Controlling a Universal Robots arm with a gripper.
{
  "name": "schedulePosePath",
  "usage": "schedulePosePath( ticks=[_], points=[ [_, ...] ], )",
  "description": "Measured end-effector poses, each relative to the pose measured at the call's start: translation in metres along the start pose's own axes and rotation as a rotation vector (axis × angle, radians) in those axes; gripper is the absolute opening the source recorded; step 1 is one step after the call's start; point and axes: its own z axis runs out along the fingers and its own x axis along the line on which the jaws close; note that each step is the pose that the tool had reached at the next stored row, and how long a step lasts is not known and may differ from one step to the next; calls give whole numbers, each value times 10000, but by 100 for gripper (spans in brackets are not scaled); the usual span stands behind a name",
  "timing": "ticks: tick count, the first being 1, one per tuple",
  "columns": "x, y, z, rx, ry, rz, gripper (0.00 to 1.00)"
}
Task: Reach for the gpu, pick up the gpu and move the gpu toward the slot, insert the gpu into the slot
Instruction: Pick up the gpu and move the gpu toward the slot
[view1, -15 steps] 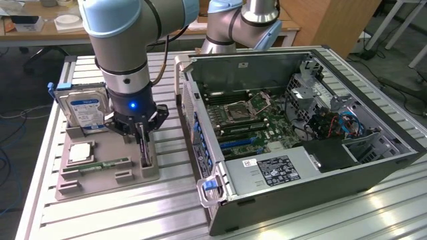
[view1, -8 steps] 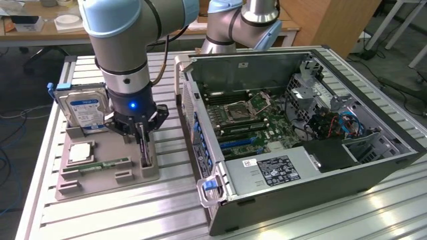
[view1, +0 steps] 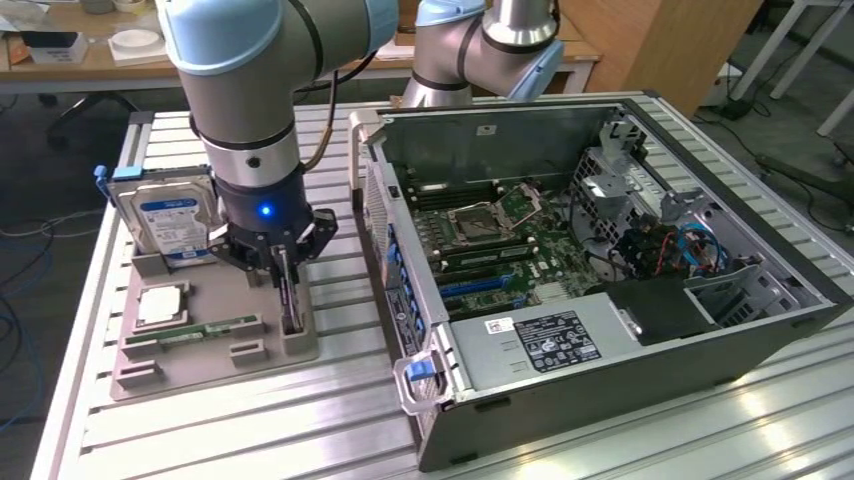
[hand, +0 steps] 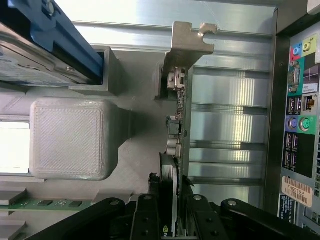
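Note:
The gpu (view1: 290, 298) is a thin dark card standing on edge in a holder of the grey fixture tray (view1: 200, 375). My gripper (view1: 283, 265) reaches straight down over it, shut on the gpu's upper edge. In the wrist view the gpu (hand: 176, 115) runs edge-on away from my gripper (hand: 172, 212), and its silvery bracket (hand: 187, 42) sits at the far end. A black finger (hand: 145, 217) presses on each side of the card. The blue slot (view1: 470, 287) lies on the motherboard inside the open computer case (view1: 574, 390), to the exterior view's right of the tray.
On the tray stand a blue-labelled hard drive (view1: 167, 215), a processor chip (view1: 160, 305) and a green memory stick (view1: 207, 330). The case's rear wall (view1: 387, 250) rises close beside my gripper. A second arm (view1: 481, 50) stands behind the case. The table is slatted aluminium.

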Motion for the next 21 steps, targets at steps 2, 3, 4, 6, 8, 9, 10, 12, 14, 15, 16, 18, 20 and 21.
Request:
schedulePosePath(
  ticks=[2, 3, 4, 6, 8, 9, 10, 12, 14, 15, 16, 18, 20, 21],
  points=[
    [0, 1, -42, -12, -2, 1, 26],
    [-1, 3, -86, -14, -2, 2, 26],
    [-2, 4, -120, -16, 0, 1, 26],
    [-3, 4, -123, -24, -3, 0, 26],
    [-3, 4, -124, -27, -2, 1, 26],
    [-3, 4, -124, -27, -1, 1, 26],
    [-2, 3, -116, -27, 0, 1, 26],
    [-2, 1, -79, -27, -1, 0, 26],
    [-1, 0, -43, -27, -1, 0, 26],
    [-1, -1, -31, -27, -1, 0, 26],
    [0, -1, -24, -28, -1, 0, 26],
    [0, -2, -20, -26, 1, 0, 26],
    [0, -1, -20, -26, 1, 0, 26],
    [0, -1, -18, -26, 0, 0, 26]
  ],
)
